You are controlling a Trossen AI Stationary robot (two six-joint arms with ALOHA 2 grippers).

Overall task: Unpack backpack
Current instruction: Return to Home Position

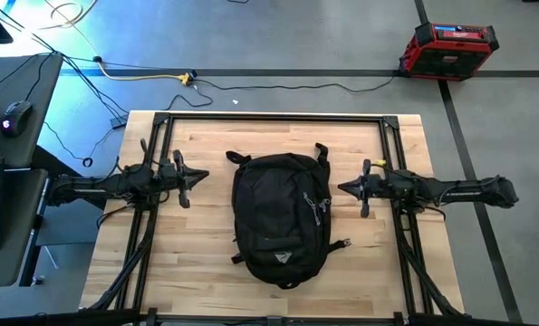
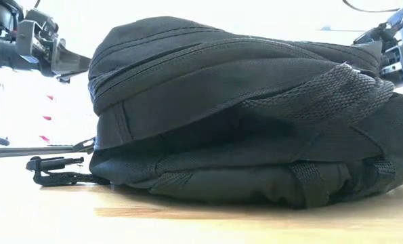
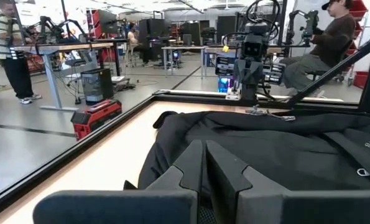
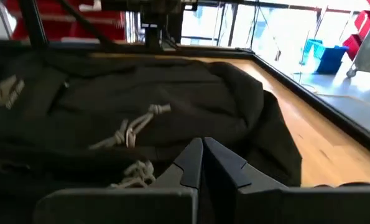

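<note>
I see the backpack [image 1: 280, 219] lying flat in the middle of the counter [image 1: 197, 263], loop toward the far edge and white logo toward the near edge. My left hand [image 1: 204, 177] hangs off one side of it and my right hand [image 1: 343, 188] off the other. Each has its fingers pressed together on nothing, and neither touches the bag. The counter is pale wood planks inside a black frame. Around it is grey floor, with a red box [image 1: 448, 47] beyond the far right corner and a yellow cable [image 1: 142, 77] at the far left. A desk with a mouse [image 1: 15, 116] stands to the left. Across the room, one person [image 3: 321, 43] sits and another [image 3: 10, 50] stands among workbenches.
</note>
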